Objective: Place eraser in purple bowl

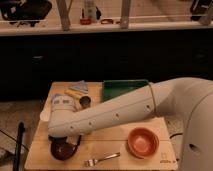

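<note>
The purple bowl (63, 149) sits at the front left of the wooden table (115, 135). My white arm reaches across the table from the right. Its wrist hangs just above the bowl. The gripper (70, 140) points down at the bowl's far rim and is mostly hidden under the wrist. The eraser is not in view; I cannot tell whether it is in the gripper or in the bowl.
An orange bowl (143, 142) stands at the front right, with a fork (102, 159) lying left of it. A green tray (125, 89) is at the back. A blue pad (80, 87), a small dark can (85, 102) and a white cup (44, 115) are at the back left.
</note>
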You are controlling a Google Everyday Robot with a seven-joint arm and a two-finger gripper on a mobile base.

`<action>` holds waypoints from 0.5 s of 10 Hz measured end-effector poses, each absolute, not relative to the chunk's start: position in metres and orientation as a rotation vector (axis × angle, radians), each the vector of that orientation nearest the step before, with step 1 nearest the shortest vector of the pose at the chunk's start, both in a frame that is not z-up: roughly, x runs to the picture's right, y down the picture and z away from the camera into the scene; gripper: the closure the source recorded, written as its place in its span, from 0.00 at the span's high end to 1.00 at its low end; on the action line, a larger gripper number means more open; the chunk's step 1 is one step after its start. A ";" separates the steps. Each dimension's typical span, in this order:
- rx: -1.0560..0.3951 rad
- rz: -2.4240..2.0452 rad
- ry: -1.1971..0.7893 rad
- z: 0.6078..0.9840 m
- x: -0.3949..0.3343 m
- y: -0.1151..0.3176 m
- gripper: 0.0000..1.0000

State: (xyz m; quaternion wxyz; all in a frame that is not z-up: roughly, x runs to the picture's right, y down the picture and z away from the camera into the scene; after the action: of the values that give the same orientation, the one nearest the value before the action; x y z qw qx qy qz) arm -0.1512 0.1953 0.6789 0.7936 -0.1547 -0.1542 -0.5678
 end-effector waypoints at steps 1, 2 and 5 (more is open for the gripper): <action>-0.336 -1.233 -0.345 0.678 -0.157 0.198 0.02; -0.339 -1.240 -0.353 0.678 -0.160 0.199 0.02; -0.350 -1.267 -0.379 0.676 -0.171 0.204 0.02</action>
State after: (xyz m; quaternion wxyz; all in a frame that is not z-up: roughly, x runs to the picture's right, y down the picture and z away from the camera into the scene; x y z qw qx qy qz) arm -0.1709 0.2039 0.6764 0.7752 -0.1615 -0.1752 -0.5850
